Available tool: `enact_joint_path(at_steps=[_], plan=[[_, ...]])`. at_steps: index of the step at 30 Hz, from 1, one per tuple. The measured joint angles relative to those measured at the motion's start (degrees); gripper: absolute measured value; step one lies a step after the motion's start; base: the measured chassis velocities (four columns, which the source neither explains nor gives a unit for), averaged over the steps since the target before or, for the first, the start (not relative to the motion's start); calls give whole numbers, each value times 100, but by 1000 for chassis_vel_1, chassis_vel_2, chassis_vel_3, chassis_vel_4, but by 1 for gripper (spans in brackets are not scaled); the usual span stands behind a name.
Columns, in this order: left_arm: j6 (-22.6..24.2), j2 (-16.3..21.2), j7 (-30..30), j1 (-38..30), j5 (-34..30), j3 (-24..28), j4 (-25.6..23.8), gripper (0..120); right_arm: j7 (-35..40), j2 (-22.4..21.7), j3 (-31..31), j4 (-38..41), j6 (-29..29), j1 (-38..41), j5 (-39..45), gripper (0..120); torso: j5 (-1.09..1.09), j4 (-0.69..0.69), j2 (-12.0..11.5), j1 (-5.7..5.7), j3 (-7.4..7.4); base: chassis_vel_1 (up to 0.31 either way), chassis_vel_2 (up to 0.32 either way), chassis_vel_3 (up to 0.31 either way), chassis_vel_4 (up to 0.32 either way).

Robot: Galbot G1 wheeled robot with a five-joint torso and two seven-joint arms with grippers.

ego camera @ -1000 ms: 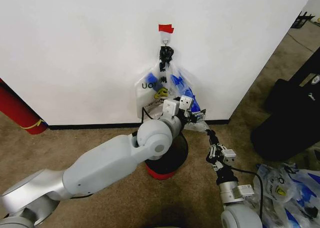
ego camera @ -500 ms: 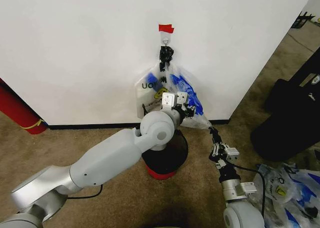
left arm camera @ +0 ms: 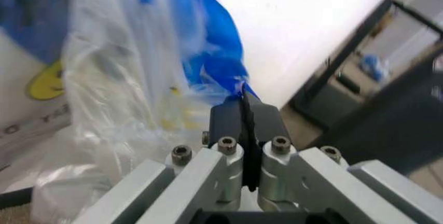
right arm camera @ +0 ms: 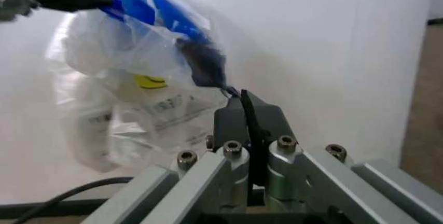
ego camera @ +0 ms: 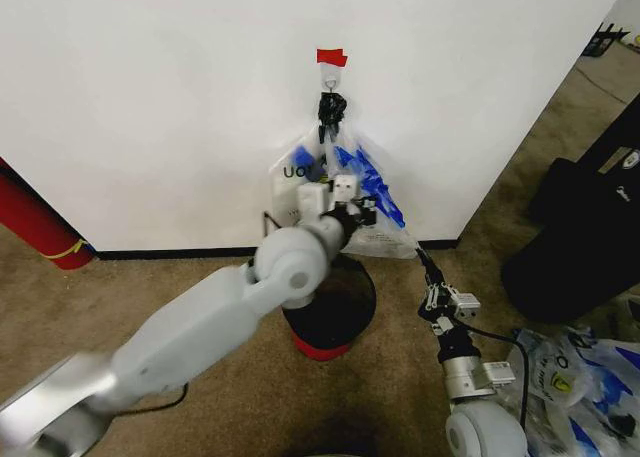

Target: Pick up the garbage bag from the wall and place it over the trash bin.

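garbage bag [ego camera: 352, 192]: hung from a small hook [ego camera: 329, 78] on the white wall [ego camera: 150, 97], below a red tape strip [ego camera: 331, 56], above the trash bin [ego camera: 330, 312]. left gripper [ego camera: 352, 213]: raised at the bag's front, fingers pinched together on its blue-printed plastic [left arm camera: 221, 53]. right gripper [ego camera: 424, 259]: low beside the bin, fingers closed on the bag's lower corner [right arm camera: 207, 71]. spare bags [ego camera: 570, 377]: on the carpet, robot's right.

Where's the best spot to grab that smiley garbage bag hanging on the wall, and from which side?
Probably the loose blue-printed side edge of the garbage bag, approached from the front, away from the wall. The film hangs slack there and pinches flat; the left gripper and right gripper are each shut on it.
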Motion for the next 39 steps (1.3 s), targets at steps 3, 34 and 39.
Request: enact_joint_path(at_steps=[3, 34, 39], plan=[[-91, -2, 8, 221, 43, -251, -84, 0, -200, -103, 62, 130, -16, -195, 152, 0, 1, -2, 0, 0, 0, 0, 0, 0, 0], [-108, 622, 154, 1377, 177, -1264, -566, 0, -822, -1454, -1272, -2124, -1275, 3282, 4443, 99, 0, -1, 0, 2, 1, 0, 0, 0, 0], [-101, 618, 155, 1301, 150, -1223, -544, 0, -931, -1228, -1688, -2572, -1286, 3706, 4428, 96, 1, -3, 0, 1, 1, 0, 0, 0, 0]])
